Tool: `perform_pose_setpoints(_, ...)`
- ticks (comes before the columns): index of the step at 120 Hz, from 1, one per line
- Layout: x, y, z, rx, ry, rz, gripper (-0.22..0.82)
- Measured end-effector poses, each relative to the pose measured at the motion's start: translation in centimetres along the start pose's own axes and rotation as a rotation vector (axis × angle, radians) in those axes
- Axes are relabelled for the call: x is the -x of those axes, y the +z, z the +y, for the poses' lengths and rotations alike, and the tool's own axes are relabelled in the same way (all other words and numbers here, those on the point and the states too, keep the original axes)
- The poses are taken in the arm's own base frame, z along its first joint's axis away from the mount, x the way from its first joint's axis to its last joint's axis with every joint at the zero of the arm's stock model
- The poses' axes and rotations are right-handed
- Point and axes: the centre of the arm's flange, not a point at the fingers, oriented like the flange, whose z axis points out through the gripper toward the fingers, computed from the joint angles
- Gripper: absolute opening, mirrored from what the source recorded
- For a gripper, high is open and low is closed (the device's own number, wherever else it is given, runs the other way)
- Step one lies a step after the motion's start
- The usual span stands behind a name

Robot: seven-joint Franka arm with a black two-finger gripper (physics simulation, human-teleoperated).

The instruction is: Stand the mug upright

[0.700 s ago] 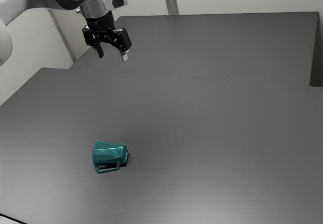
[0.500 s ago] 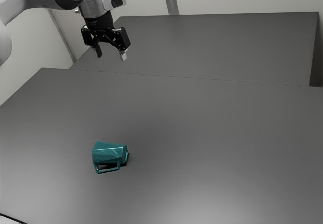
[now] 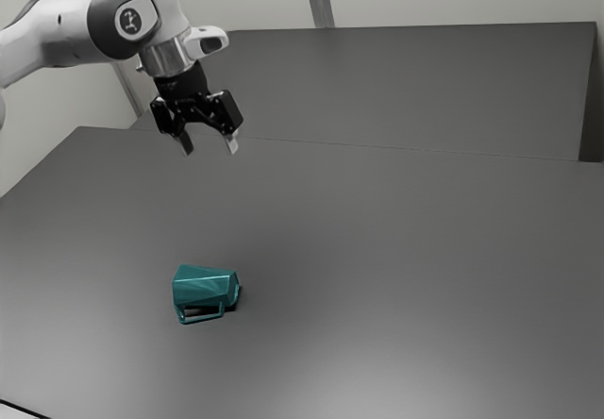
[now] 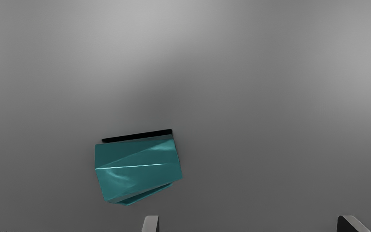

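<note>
"Checking the gripper (image 3: 209, 148) first. State?"

"Open wide, fingers well apart, nothing held. It hung above the grey table (image 3: 377, 249), clear of the mug."

"And the mug (image 3: 205, 289)?"

"On its side on the table, handle (image 3: 200, 315) out along the flank nearer the exterior camera. Not upright. Couldn't tell for sure which end was the mouth."

"Step in hand, then?"

"Reach and line-up, by my reading. In the wrist view the mug sat off-centre, toward one fingertip rather than midway between the two."

"What did the next move call for?"

"Shifting over to centre the mug, then lowering with the fingers straddling the body, away from the handle. After that, a firm close, a lift, and a quarter turn to bring the base down. A loose grip might have let it roll."
</note>
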Motion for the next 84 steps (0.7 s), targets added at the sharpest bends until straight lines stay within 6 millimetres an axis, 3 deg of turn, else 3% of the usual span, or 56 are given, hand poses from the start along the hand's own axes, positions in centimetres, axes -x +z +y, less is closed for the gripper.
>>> perform_pose_setpoints(17, 1.0, 4.0, -1.8, 0.065, -0.054, -0.064, 0.60)
perform_pose_setpoints(34, 2.6, 6.0, -6.2, 0.141, -0.115, -0.061, 0.60)
perform_pose_setpoints(47, 3.6, 7.7, -7.9, 0.207, -0.091, -0.048, 0.60)
perform_pose_setpoints(84, 6.0, 13.5, -15.9, 0.379, -0.048, -0.012, 0.60)
